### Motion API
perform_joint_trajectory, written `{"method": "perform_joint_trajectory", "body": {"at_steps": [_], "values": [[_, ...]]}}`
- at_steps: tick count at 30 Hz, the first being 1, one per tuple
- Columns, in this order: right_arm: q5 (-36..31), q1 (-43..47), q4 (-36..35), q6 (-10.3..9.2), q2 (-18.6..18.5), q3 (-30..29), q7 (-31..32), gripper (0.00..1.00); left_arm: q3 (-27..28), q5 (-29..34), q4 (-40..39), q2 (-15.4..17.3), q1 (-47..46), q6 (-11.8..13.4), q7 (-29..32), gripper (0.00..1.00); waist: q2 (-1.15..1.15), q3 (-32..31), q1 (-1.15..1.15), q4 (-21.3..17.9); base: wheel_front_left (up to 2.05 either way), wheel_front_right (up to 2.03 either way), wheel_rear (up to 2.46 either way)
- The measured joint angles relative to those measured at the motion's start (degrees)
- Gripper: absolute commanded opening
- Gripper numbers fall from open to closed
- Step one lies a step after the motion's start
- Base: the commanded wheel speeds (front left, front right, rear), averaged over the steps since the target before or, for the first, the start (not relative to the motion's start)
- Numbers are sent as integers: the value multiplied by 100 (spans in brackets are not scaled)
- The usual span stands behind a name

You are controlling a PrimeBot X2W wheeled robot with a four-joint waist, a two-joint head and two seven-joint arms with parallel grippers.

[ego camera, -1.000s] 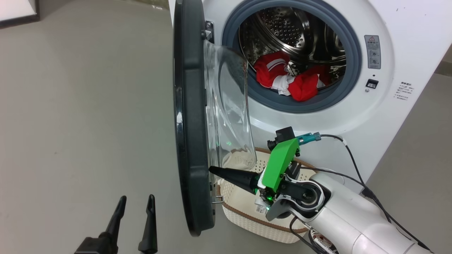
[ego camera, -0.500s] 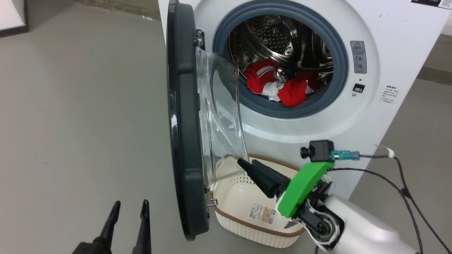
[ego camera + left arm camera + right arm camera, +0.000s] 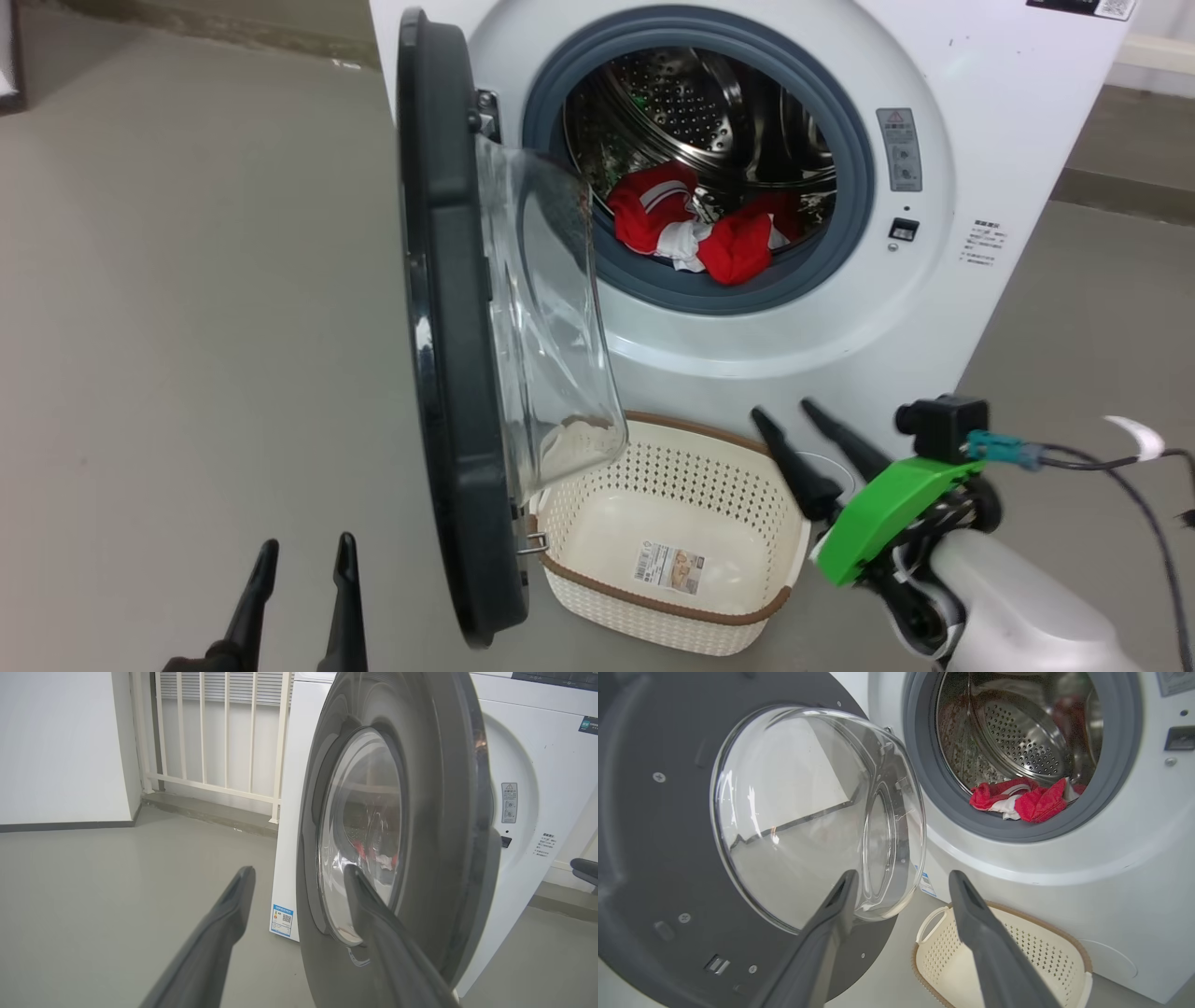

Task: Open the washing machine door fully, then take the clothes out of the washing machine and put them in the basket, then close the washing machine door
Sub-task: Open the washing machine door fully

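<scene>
Door: The washing machine door (image 3: 448,373) stands swung out on its hinge, edge-on in the head view and roughly square to the front of the washing machine (image 3: 980,140). It is judged open enough for a reach, though perhaps not at full travel.
Clothes: The clothes (image 3: 691,229) lie as a red-and-white heap at the lower front of the drum (image 3: 709,103), against the grey ring (image 3: 854,168). None is out yet.
Basket: The basket (image 3: 653,467) sits on the floor (image 3: 187,327) below the drum mouth, beside the foot of the door, with no garment in it.
Right gripper: The right gripper (image 3: 782,408) hangs just beside the basket's right end, fingers moderately apart and holding nothing, pointing up at the machine front.
Left gripper: The left gripper (image 3: 309,541) sits low on the door's outer side, fingers apart and holding nothing.
Governing relation: The clothes lie up and ahead of the right fingers, slightly to their left. The heap's long axis runs across the drum mouth. The right arm is nearer, and the door stands between the left gripper and the opening.
Change: A second earlier the right fingers pointed left at the door's inner face near its lower edge. They are now drawn clear and turned upward. The whole head view has shifted, so the camera has moved. The door's angle looks much the same.
</scene>
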Motion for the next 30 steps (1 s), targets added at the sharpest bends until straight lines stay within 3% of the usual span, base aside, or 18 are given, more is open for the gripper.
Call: {"method": "perform_joint_trajectory", "body": {"at_steps": [7, 12, 17, 30], "values": [[-2397, 882, -735, 0, 398, -1998, -8, 100, -7, 3, -97, -1, 8, 16, 0, 100, 0, 57, 0, -141, 0, 0, 0], [-3576, 1616, -1592, 1, 738, -2883, -29, 100, -40, 12, -145, -1, 21, 40, 0, 100, 0, 76, 0, -186, 0, 0, 0], [-3950, 2196, -2038, 1, 889, -3151, -48, 100, -75, 12, -180, -1, 81, 56, 0, 100, 0, 90, 0, -206, 0, 0, 0], [-4019, 2520, -2145, 1, 948, -3186, -48, 100, -57, 12, -183, 0, 154, 82, 0, 100, 0, 71, 0, -273, 0, 0, 0]]}}
